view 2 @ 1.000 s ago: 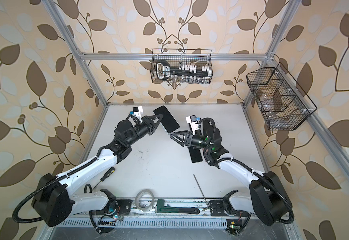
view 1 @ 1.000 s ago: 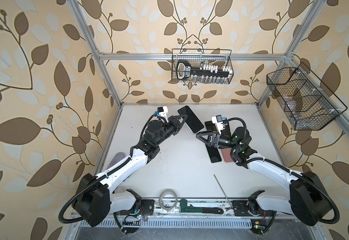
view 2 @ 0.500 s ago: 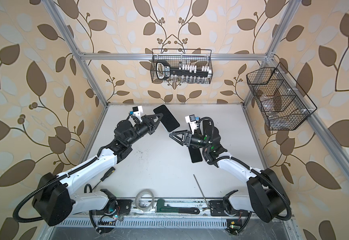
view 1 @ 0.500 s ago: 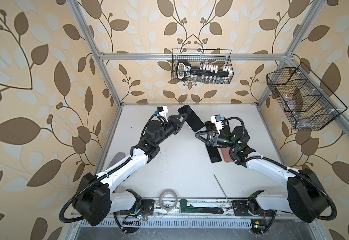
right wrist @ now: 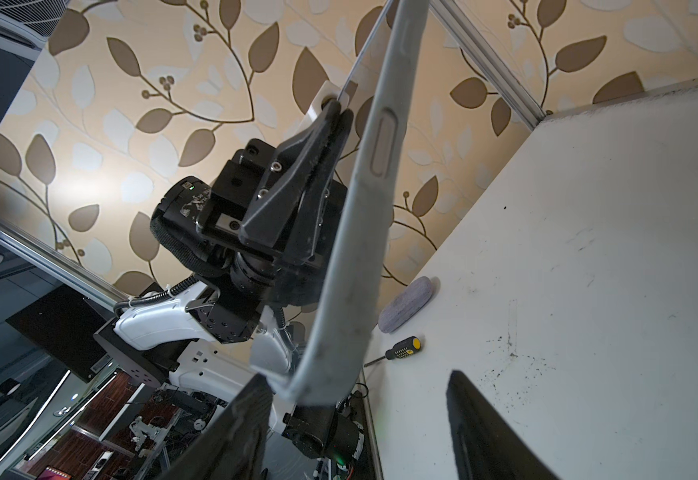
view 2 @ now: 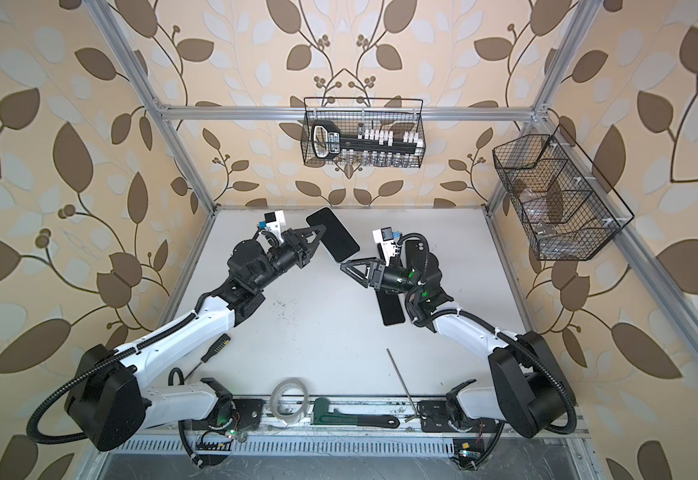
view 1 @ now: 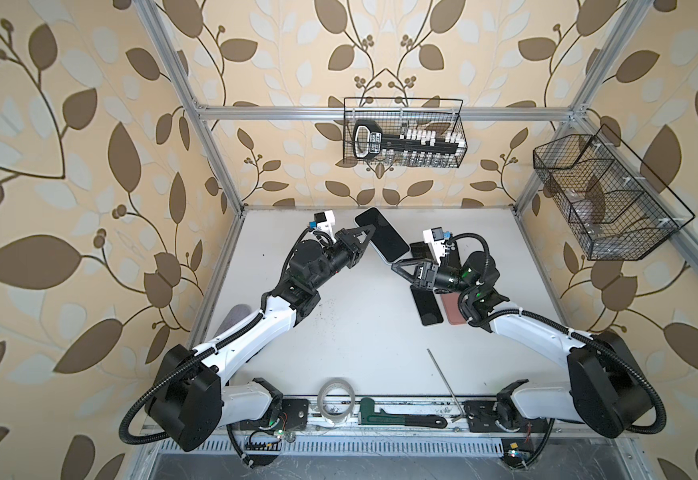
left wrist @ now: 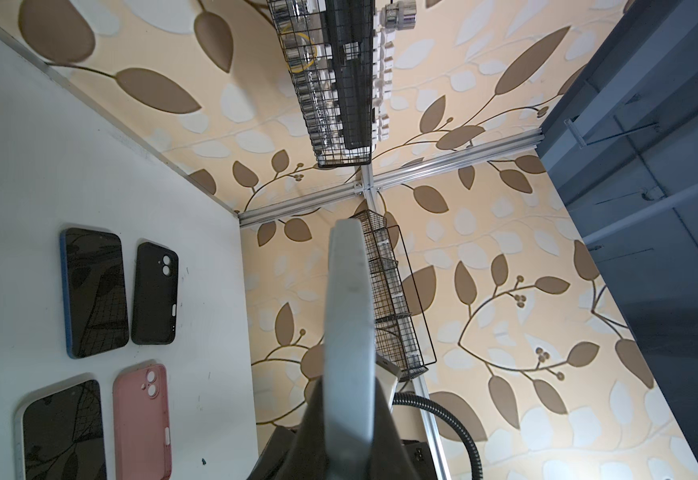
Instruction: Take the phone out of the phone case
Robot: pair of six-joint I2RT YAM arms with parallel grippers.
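Up near the back edge of the counter (view 1: 339,332), left claw (view 1: 370,229) is clamped on the phone (view 1: 387,241) in its pale grey case (right wrist: 357,232); right claw (right wrist: 355,374) stands apart at the case's corner.

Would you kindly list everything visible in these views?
cased phone: one, dark screen in pale grey case, held above table's back
lying phones: two, blue-edged and white-edged, table's right
lying cases: two, black and pink, beside them
wire baskets: two, black, back wall and right wall
tape roll: one, clear, front rail
pipe wrench: one, green and black, front rail
metal rod: one, silver, table's front right
screwdriver: one, yellow-black handle, table's left
oval pad: one, grey, table's left
table: one, white
left gripper: one, black, shut on cased phone
right gripper: one, black, open by cased phone's near corner
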